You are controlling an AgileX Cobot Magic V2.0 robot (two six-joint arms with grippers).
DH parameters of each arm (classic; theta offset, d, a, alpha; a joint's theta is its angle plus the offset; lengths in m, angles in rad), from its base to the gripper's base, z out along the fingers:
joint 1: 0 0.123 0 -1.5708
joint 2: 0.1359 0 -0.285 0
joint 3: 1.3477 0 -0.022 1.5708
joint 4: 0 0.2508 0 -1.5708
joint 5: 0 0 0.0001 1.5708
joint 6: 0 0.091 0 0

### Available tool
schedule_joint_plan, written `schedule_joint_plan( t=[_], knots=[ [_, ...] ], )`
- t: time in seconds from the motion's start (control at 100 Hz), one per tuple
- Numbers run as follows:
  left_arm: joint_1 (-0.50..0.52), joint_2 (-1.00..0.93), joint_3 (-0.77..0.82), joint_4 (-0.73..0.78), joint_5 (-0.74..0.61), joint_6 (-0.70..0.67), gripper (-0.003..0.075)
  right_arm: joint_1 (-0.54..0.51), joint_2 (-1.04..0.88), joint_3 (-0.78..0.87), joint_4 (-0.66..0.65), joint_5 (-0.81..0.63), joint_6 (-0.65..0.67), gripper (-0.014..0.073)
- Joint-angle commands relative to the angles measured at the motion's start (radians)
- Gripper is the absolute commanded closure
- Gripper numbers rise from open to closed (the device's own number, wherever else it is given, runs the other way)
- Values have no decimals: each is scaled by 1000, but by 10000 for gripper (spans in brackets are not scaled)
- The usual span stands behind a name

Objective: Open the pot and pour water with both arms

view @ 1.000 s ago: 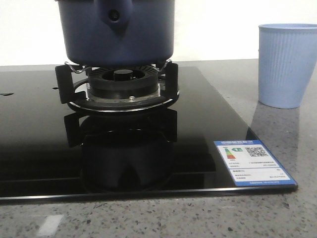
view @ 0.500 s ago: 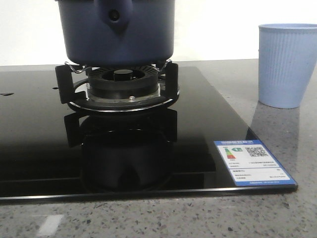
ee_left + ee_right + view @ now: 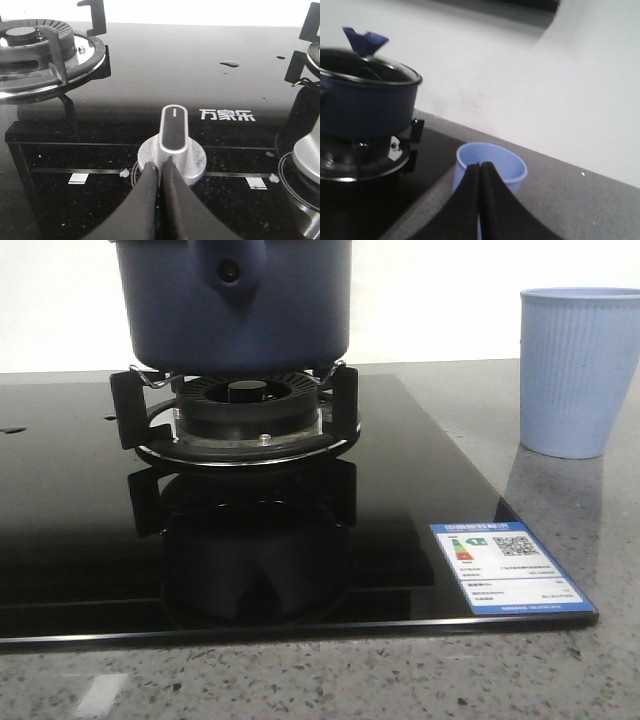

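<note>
Right gripper [image 3: 479, 172], fingers pressed together on nothing, hangs above the cup [image 3: 491, 167] with the lidded pot [image 3: 365, 107] farther off on its burner, while the left gripper [image 3: 160, 172], likewise closed, sits at a stove knob [image 3: 173, 145].

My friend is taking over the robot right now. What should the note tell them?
Left gripper: shut, empty, just in front of the stove knob.
Right gripper: shut, empty, raised with the blue cup behind it.
The pot sits on the burner stand, its glass lid on.
The cup stands on the grey counter to the right of the stove.
Done: nothing yet.
Left: lift the lid, then pour the water.
</note>
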State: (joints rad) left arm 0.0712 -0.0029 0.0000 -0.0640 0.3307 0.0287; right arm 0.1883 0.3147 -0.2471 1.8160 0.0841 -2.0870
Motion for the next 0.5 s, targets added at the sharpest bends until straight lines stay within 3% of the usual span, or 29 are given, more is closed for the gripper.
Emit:
schedule_joint_plan(
  t=[0.0,0.16,0.29,0.41,0.49],
  knots=[
    [-1,-26,39,-14,-45,-12,740,-7,10,3,60,-25,-27,667],
    [-1,-26,39,-14,-45,-12,740,-7,10,48,56,-41,-27,667],
    [-1,-26,39,-14,-45,-12,740,-7,10,53,-46,-48,-29,667],
    [-1,-26,39,-14,-45,-12,740,-7,10,53,-59,-92,-29,667],
    [-1,-26,39,-14,-45,-12,740,-7,10,53,-142,-121,77,667]
  ],
)
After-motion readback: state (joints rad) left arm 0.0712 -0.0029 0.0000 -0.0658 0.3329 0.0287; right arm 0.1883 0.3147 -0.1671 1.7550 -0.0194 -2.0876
